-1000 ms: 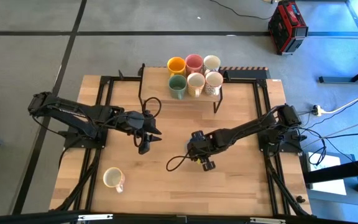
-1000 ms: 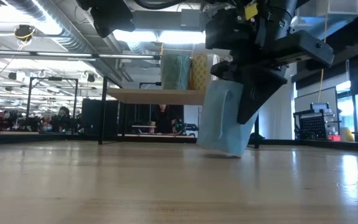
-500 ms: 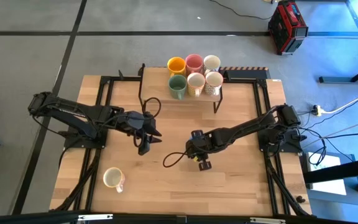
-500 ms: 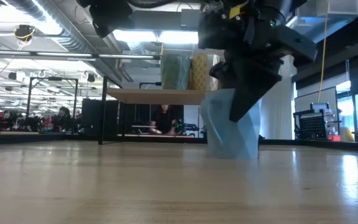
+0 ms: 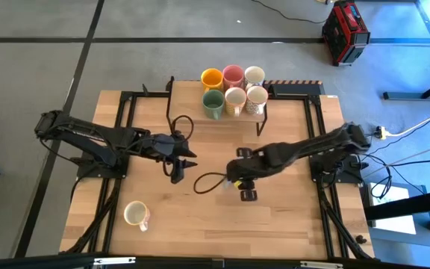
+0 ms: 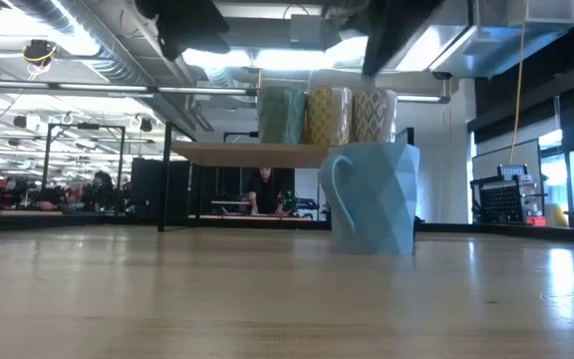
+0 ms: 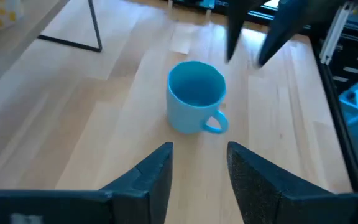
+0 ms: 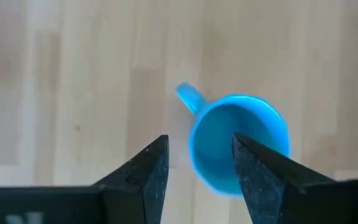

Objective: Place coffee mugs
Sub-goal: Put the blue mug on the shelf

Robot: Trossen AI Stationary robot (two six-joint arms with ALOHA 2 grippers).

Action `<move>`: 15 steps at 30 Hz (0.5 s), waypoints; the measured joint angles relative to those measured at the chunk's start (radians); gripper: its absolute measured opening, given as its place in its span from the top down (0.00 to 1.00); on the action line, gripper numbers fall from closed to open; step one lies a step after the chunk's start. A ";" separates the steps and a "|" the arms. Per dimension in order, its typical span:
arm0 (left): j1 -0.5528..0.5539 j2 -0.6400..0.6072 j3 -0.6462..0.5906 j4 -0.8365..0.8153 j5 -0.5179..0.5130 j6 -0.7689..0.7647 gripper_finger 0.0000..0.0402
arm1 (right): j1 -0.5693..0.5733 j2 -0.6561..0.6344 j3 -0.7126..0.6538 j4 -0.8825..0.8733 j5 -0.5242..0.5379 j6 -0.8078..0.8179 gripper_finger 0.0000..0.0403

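Right claw (image 8: 194, 165) hangs above the light blue mug (image 6: 370, 196), fingers apart, gripping nothing — mug stands upright mid-desk (image 5: 290, 217). Left claw (image 7: 199, 165) also open, facing it nearby. Looks like a handover step; next, left needs a rim grip, then shelf (image 6: 247, 153) w/ other mugs (image 5: 233, 89)

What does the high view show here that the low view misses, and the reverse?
Only the high view shows the cream mug alone near the table's front-left, and both open grippers, left and right. Only the low view shows the light blue mug standing upright, free, and a person behind. Both show the shelf mugs.
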 joint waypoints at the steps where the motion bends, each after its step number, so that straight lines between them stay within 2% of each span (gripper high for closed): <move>1: -0.003 0.010 0.000 0.008 -0.006 0.000 0.62 | 0.014 -0.028 -0.001 -0.005 0.017 0.020 0.59; 5: -0.019 0.058 0.001 0.092 -0.046 -0.016 0.55 | 0.102 -0.149 -0.054 -0.006 0.131 0.127 0.59; 11: -0.060 0.194 0.000 0.238 -0.056 -0.059 0.54 | 0.263 -0.289 -0.186 0.000 0.350 0.297 0.59; 15: -0.096 0.305 -0.001 0.318 -0.139 -0.130 0.54 | 0.346 -0.337 -0.273 0.006 0.449 0.426 0.59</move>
